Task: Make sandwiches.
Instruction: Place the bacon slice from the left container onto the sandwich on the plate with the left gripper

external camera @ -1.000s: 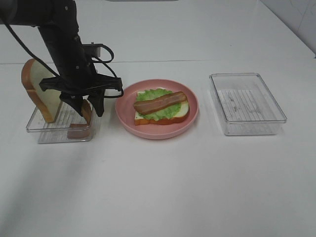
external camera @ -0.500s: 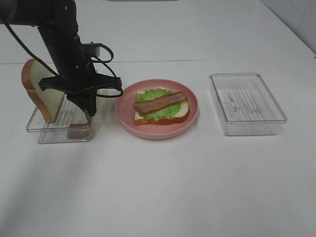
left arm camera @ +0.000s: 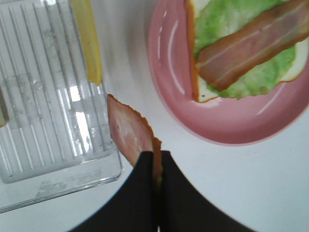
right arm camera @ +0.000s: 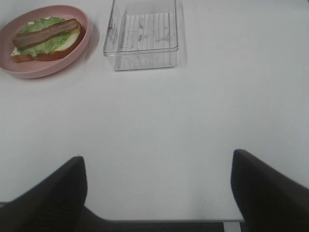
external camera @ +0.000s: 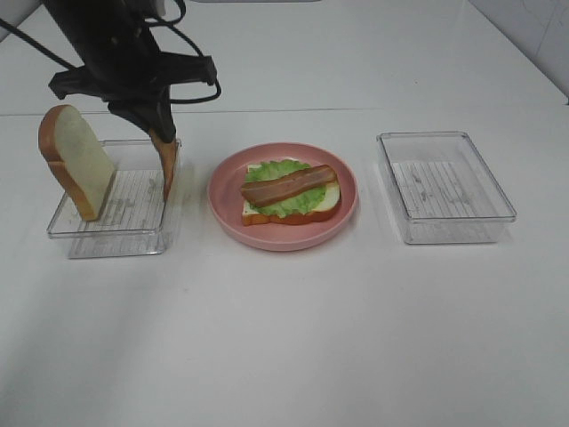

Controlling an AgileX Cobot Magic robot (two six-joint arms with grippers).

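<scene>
Sandwich (external camera: 289, 191) open-faced on pink plate (external camera: 224, 213) at counter (external camera: 284, 338) centre, left hand (external camera: 156, 126) clamped on bacon strip (external camera: 166, 165) above left tray (external camera: 107, 238) edge beside plate, bread slice (external camera: 76, 160) leaning inside tray, right hand (right arm camera: 158, 157) spread wide, empty.

The left gripper (external camera: 159, 133), seen open and low inside the tray (external camera: 107, 237) a second ago, is now closed on a bacon strip (external camera: 167, 169) and raised, so the strip is lifted off the tray floor and hung by its right wall.
</scene>
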